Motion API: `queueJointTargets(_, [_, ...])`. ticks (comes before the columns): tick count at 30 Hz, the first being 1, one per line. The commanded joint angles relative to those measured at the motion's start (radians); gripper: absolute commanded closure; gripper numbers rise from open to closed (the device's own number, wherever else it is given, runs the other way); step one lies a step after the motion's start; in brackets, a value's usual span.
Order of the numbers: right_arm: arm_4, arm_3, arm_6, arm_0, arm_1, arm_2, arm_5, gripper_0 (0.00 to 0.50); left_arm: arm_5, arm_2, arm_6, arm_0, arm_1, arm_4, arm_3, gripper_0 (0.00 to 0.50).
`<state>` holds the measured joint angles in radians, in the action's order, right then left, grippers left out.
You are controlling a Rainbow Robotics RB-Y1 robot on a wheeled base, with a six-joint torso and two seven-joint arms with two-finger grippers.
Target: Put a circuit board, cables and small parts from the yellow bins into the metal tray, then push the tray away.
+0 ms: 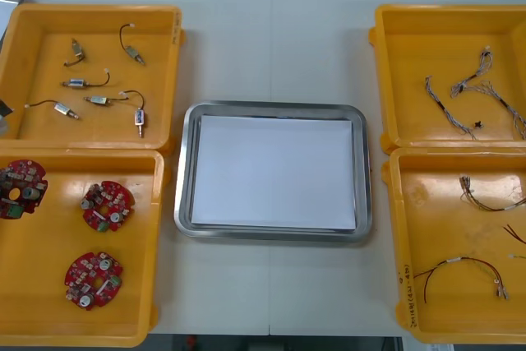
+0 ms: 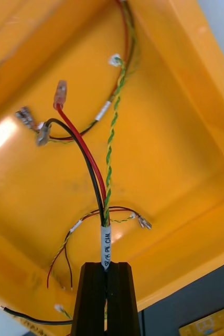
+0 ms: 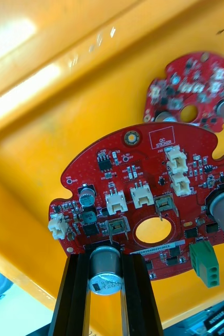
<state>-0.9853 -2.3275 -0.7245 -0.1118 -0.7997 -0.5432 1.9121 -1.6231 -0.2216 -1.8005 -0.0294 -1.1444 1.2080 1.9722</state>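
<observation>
Left gripper [image 3: 105, 262]: fingers stand apart by the width of a silver cylindrical component [image 3: 105, 273] at the near edge of a round red circuit board [image 3: 143, 205] and clamp it. The board is over a bin floor, with a second board [image 3: 190, 89] beyond it.

Right gripper [image 2: 106, 273]: fingers almost together, pinching a cable bundle [image 2: 98, 178] (red, black, green-yellow twist) at its white label [image 2: 105, 247].

Front view: metal tray [image 1: 275, 108], white inside, at table centre. Yellow bins [image 1: 49, 302]: boards [image 1: 108, 205] at 8 o'clock, small metal parts [image 1: 76, 84] at 10, cables [image 1: 472, 80] at 4 and 2.

Left gripper [image 3: 105, 258]: jaws set apart, clamped on a circuit board [image 3: 143, 178]; right gripper [image 2: 106, 270]: jaws nearly together, clamped on a cable [image 2: 105, 244].
</observation>
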Motion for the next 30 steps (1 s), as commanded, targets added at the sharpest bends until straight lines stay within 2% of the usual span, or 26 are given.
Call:
queueJointTargets(1, [-0.059, -0.064, -0.108, 0.027, -0.092, -0.037, 0.008, 0.5, -0.067, -0.036, 0.174, -0.09, 0.022, -0.005, 0.068, 0.5])
queueJointTargets(8, [-0.13, -0.128, -0.265, 0.055, -0.138, -0.029, 0.008, 0.5, -0.146, -0.01, 0.297, -0.162, 0.048, -0.002, 0.143, 0.5])
queueJointTargets(21, [-0.138, -0.187, -0.54, 0.169, -0.153, 0.058, 0.008, 0.5, -0.149, 0.182, 0.555, -0.339, 0.121, -0.024, 0.214, 0.498])
queueJointTargets(30, [-0.136, -0.188, -0.702, 0.236, -0.153, 0.15, 0.008, 0.5, -0.149, 0.357, 0.707, -0.468, 0.195, -0.097, 0.252, 0.5])
